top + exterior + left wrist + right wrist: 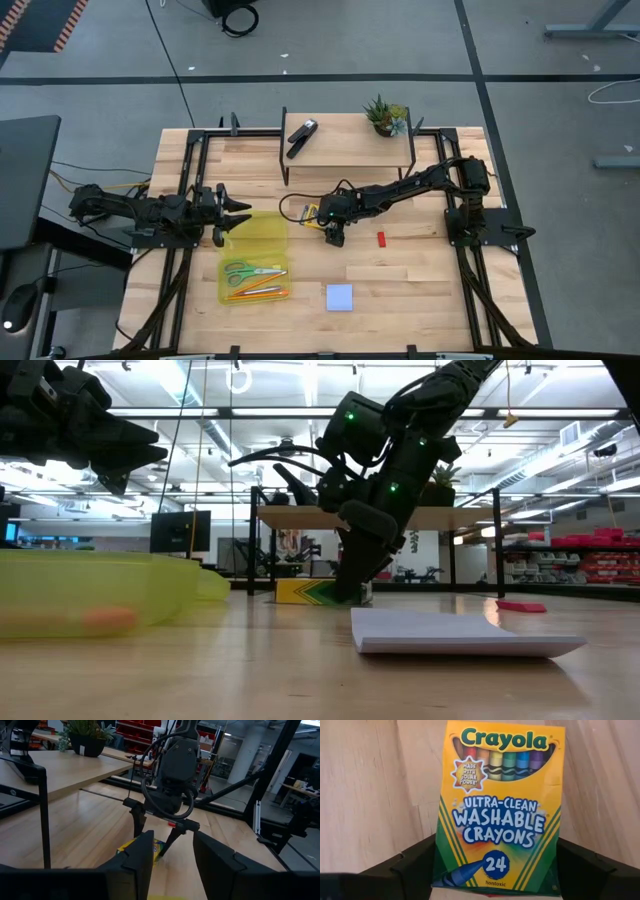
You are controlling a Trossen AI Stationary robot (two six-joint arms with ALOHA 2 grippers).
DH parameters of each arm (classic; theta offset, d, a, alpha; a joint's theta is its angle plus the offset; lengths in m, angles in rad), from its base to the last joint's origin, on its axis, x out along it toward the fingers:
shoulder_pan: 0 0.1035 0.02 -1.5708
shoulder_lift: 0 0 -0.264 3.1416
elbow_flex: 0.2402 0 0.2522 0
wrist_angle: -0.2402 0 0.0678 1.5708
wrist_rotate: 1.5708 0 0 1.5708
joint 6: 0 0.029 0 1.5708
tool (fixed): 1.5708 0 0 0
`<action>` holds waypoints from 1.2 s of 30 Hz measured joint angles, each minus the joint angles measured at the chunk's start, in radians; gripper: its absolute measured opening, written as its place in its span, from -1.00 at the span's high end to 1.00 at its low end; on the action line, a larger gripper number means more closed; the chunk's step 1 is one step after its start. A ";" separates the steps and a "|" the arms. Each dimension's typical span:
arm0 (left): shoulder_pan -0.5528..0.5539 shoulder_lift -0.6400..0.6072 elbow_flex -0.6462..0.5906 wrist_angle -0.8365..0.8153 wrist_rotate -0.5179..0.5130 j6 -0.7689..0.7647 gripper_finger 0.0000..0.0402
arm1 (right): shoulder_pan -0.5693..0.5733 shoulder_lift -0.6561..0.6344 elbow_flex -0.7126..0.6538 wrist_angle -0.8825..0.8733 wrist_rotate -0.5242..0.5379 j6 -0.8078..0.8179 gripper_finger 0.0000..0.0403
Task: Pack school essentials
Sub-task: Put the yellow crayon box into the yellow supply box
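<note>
The yellow-green crayon box (501, 810) lies flat on the table (420, 275), also visible in the high view (312, 213) and the low view (305, 592). My right gripper (497, 870) stands over it, shut on its near end. My left gripper (172, 862) hangs open above the far edge of a yellow translucent tray (262, 228). Green-handled scissors (254, 270) and orange pencils (260, 293) lie in that tray. The red block (381, 238) and the pale blue note pad (339, 297) rest on the table. My right gripper pinches the crayon box between its two fingers (415, 865), one on each long side, at the end printed "24" (495, 865). The fingers come slanting down from the table's right side. The box lies flat on the wood.
A raised wooden shelf (345, 150) at the far side carries the black stapler (302, 137) and the potted plant (385, 117). Black frame rails (455, 230) border the table. Bare wood lies between the tray and the red block.
</note>
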 joint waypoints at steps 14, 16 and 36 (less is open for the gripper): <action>0.000 0.000 0.000 0.000 0.000 -0.001 0.24 | 0.079 0.001 0.125 -0.020 -0.018 -0.057 -0.66; 0.000 0.000 0.000 0.000 0.000 0.000 0.25 | 0.098 0.001 0.154 -0.019 -0.018 -0.062 -0.66; 0.000 0.000 0.000 0.001 0.000 0.000 0.28 | 0.214 0.060 0.313 0.168 0.019 -0.086 -0.65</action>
